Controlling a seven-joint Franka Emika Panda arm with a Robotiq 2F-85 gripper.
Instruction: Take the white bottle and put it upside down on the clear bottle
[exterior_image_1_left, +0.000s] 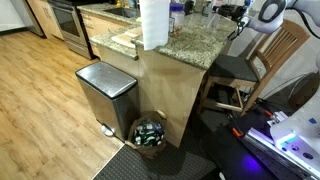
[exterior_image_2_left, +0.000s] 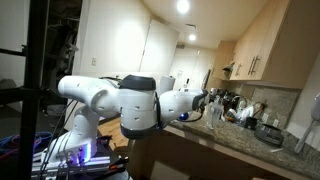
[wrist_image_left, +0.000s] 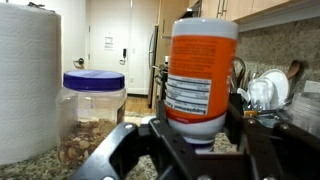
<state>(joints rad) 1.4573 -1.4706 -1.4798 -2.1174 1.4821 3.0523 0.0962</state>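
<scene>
1: Two bottles matter here; where is the white one?
2: The white bottle (wrist_image_left: 200, 60), orange label around it, is vertical in the middle of the wrist view, pinched near its lower end by the hand (wrist_image_left: 197, 132), dark fingers (wrist_image_left: 158, 140) pressing from nine and three o'clock
1: Why so low?
2: Probably so the rest stays free and in sight. The cap already points down; the print is upside down
1: And the target?
2: The clear bottle (wrist_image_left: 93, 112), blue lid (wrist_image_left: 93, 80) on, sits on the counter (wrist_image_left: 35, 165) at nine o'clock from the white one, apart from it, something brown inside. A paper towel roll (wrist_image_left: 25, 80) stands just beyond, also at nine o'clock; a dish rack (wrist_image_left: 265, 92) is at three o'clock
1: What remains?
2: Carrying it over the blue lid and lowering it squarely, I'd say; that lid is a small landing place, so a tilted release would likely topple it. In an exterior view the arm (exterior_image_2_left: 140, 105) reaches out over the counter
</scene>
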